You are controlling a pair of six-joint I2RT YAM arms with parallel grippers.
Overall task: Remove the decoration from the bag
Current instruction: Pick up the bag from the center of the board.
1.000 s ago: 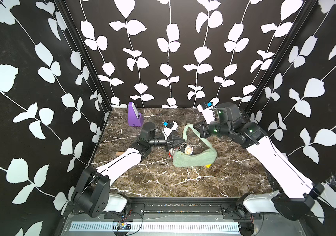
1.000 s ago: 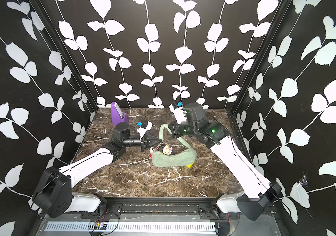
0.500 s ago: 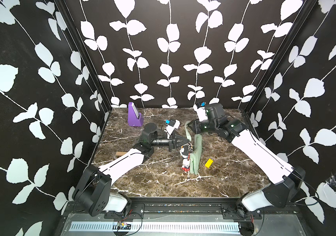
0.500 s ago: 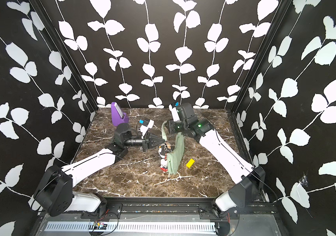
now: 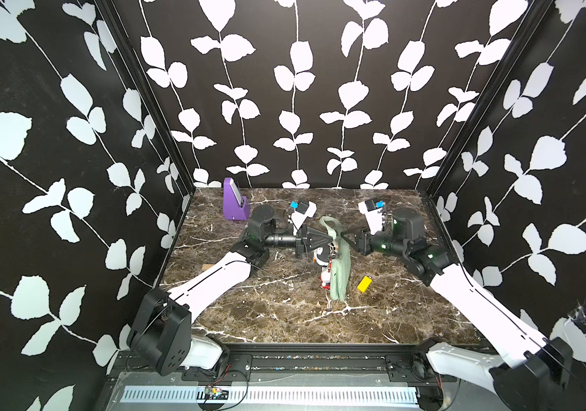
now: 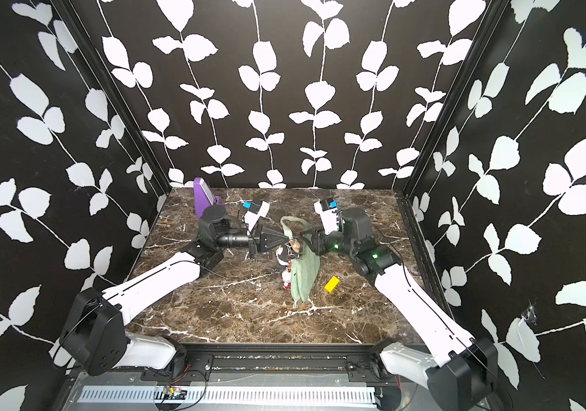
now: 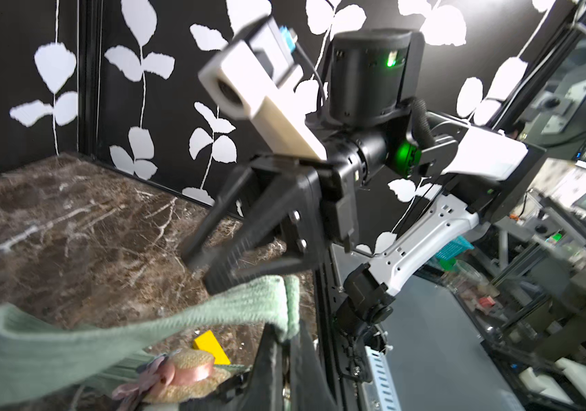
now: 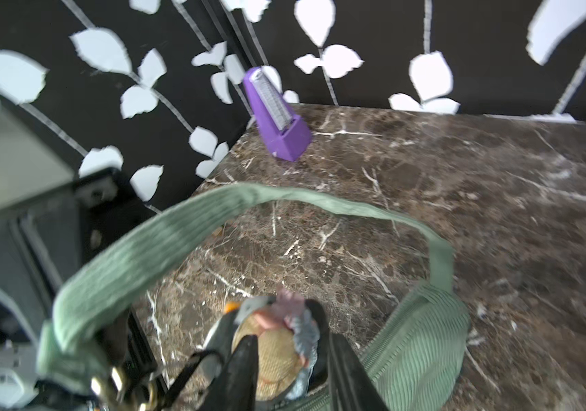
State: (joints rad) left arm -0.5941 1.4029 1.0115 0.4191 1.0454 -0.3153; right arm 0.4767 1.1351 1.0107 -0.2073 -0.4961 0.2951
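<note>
- Bag (image 5: 341, 270): sage corduroy, hangs end-down at mid-table between the two arms. Its lower tip seems to rest on the marble tabletop (image 5: 266, 320). The strap (image 8: 149, 249) loops up toward the back wall.
- Left gripper (image 5: 327, 243): clenched at the strap's end, by the gold clasp (image 8: 117, 382). It carries the bag's upper end.
- Right gripper (image 8: 289, 341): jaws apart, straddling the straw-hat doll charm (image 8: 273, 359). One finger overlaps the hat, the other stands just beside it. Cannot tell whether the pinch is made.
- Second charm: white and red plush (image 5: 324, 275), hanging lower against the bag's side.

Risks, as I judge them:
- The hat is woven and domed, so a pinch on it alone could slide off under pull.
- Green fabric lies right behind the doll. Jaws closing deep could take in corduroy, and the pull would then drag the bag instead of freeing the charm.
- The clasp is blurred, and I cannot tell if it is open. If it is shut, a straight tug loads the left grip. If that grip gives, the bag drops and folds over the charms.
- Both charms seem to hang from one attachment, so they may tangle or come away together.
- The bag is held only at its top and tip. A sideways pull could swing it toward the yellow block (image 5: 364, 284).

The purple metronome (image 5: 233, 203) is well apart and no concern.
</note>
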